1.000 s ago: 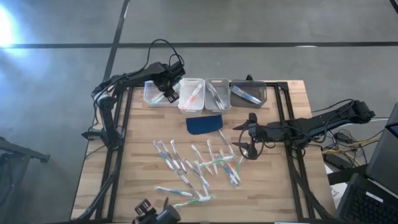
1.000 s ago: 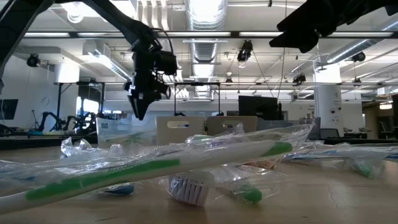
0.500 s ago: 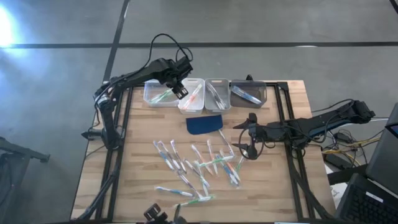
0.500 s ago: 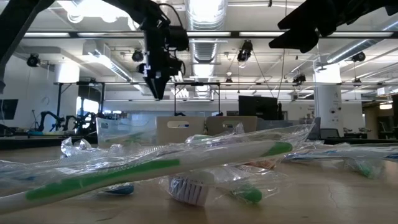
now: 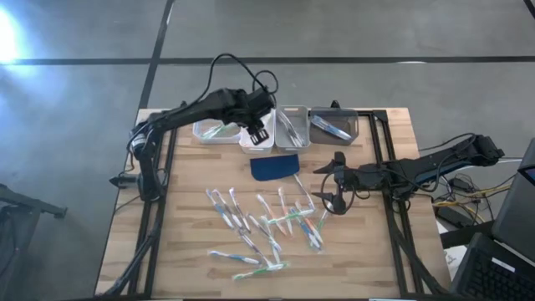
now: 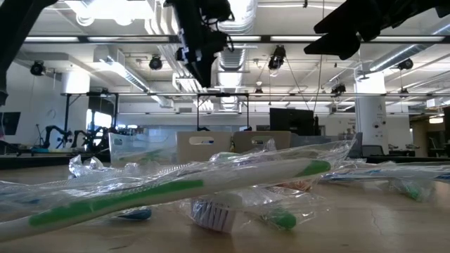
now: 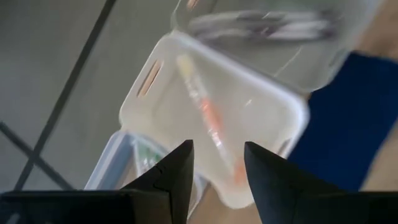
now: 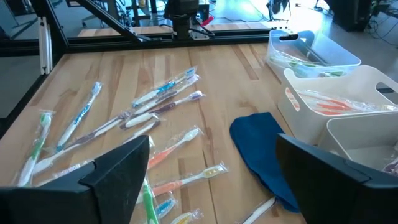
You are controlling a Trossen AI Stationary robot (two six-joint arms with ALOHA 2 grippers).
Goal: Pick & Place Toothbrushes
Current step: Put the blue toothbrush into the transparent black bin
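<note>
High view shows four bins in a row along the far edge of my tabletop (image 5: 376, 251), and going from the left, the first clear bin (image 5: 213, 131) holds a green-accented toothbrush. My left end effector (image 5: 257, 131) hangs over the second, white bin (image 7: 211, 118); through the left wrist camera I see its fingers (image 7: 171, 177) set a little apart with nothing between them, and below them an orange-accented toothbrush (image 7: 208, 121) lying along that bin's floor. The third bin (image 5: 292, 125) and the fourth bin (image 5: 333, 125) each hold wrapped brushes too. Just in front of the bins lies a dark blue pad (image 5: 275, 165), flat on the wood. Nearer the front edge, the loose toothbrushes (image 5: 267, 221) lie scattered in their clear wrappers, with green, orange and blue accents, some crossing one another. To the right of the pad, my right end effector (image 5: 334, 199) hovers above the right side of that scatter, its fingers (image 8: 118, 168) spread wide and empty. In the low view, a green-handled wrapped brush (image 6: 176, 186) fills the foreground.
</note>
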